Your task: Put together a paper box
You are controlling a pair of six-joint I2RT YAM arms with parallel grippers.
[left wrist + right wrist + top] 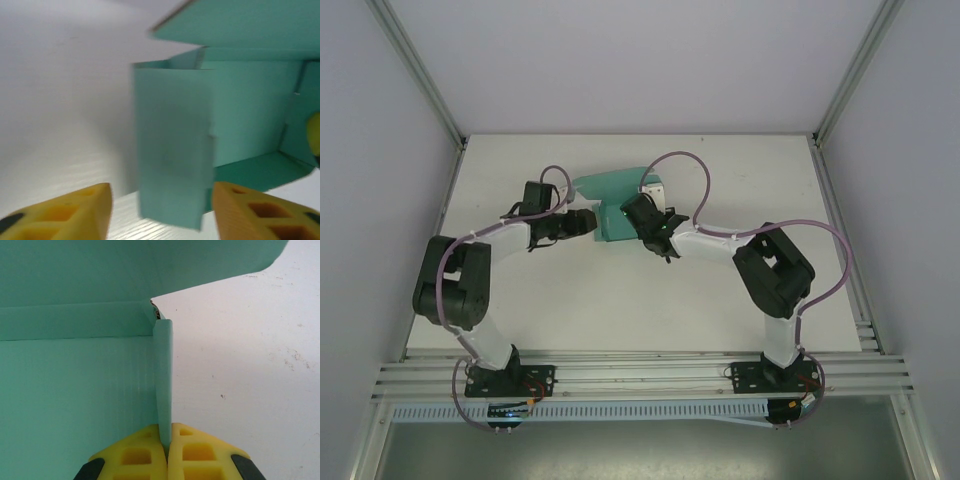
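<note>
**Colleague:** Where did the paper box (610, 205) sit, and who had hold of it?

**Me:** It lay on the table (620, 310), partly folded, with one panel lifted. My right gripper (167, 442) was at the box's right side. Its pads (140, 455) were pressed together on the edge of an upright wall, with the card pinched between them. My left gripper (160, 212) faced the box's left end. Its fingers (80, 210) stood apart with an end flap between them. I saw a clear gap on one side of that flap, so I judged it straddled, not clamped.

**Colleague:** How would the card handle?

**Me:** I took it for light, thin and springy. It looked stiff along a crease, floppy across a panel, and easy to dent or to slide on the smooth table. I'd have held it close to a fold line or at a wall's edge, as the right gripper did, rather than mid-panel.

**Colleague:** Anything you couldn't read?

**Me:** Plenty. The left wrist view was blurred, so I couldn't tell whether the other finger touched the flap. From above, my right gripper covered the right end of the box's near edge, so any tabs and slots there were hidden. The right wrist view cut the box's wall off at the frame.
</note>
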